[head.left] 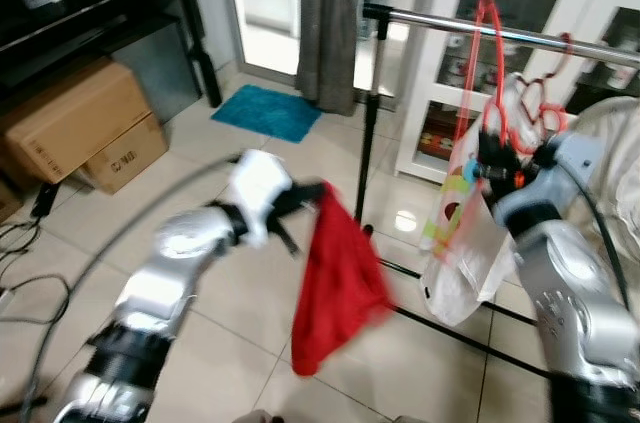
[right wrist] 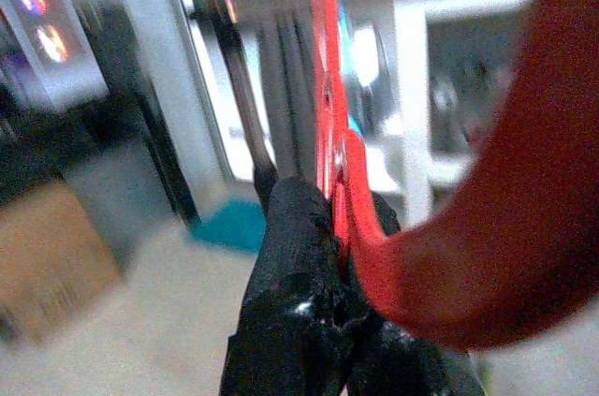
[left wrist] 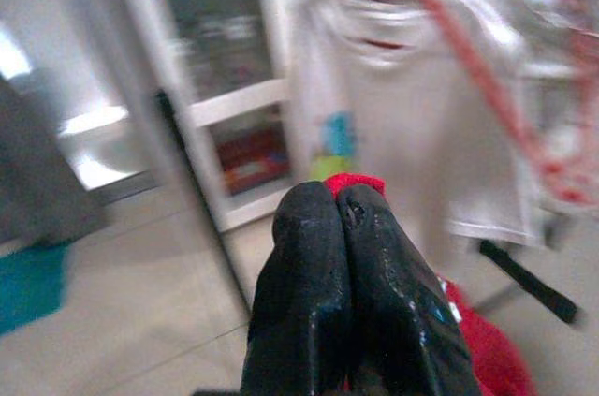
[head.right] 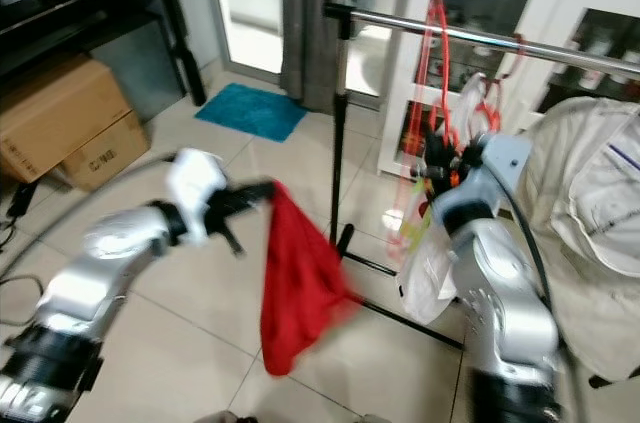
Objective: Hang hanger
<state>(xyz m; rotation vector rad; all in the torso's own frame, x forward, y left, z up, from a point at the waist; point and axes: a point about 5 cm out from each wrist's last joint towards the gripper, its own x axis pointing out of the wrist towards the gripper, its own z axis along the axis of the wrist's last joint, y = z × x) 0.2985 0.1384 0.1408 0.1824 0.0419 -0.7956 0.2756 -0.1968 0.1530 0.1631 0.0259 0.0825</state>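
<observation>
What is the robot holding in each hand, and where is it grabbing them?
The left hand pinches the red cloth by its top corner. The right hand grips the red hanger low on its frame, with the hook up by the rail.

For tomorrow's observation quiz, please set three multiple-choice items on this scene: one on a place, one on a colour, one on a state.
1. Where does the blue mat lie?
A. on the floor by the grey curtain
B. on the rail
C. on a box

2. What colour is the cloth in the left gripper?
A. white
B. red
C. green

3. How are the right gripper's fingers?
A. wide open
B. shut on the red hanger
C. holding a cup

Answers:
1 A, blue mat on tiles by the curtain.
2 B, red cloth hangs from the left gripper.
3 B, right gripper pinches the red hanger.
</observation>
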